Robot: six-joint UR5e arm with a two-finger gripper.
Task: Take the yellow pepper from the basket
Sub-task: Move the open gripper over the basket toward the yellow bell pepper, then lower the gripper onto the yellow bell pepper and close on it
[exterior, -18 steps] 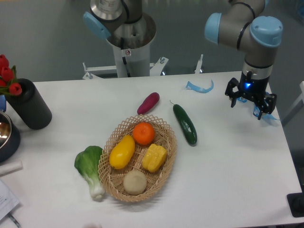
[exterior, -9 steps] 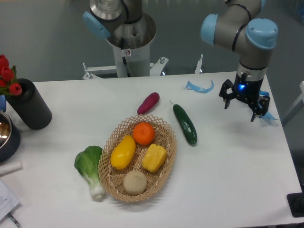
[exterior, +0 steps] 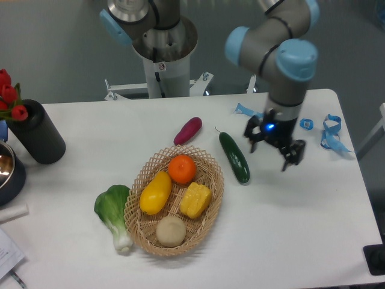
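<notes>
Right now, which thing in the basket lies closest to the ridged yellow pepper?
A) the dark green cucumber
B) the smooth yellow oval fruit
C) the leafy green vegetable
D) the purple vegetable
B: the smooth yellow oval fruit lies in the basket right beside the yellow pepper, while the other three lie outside on the table.

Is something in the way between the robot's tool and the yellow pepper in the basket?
Sort of. The tool is to the right of the basket, and the green cucumber lies on the table between them. The yellow pepper has nothing on top of it, so coming down from above looks free. An orange sits close beside it.
</notes>
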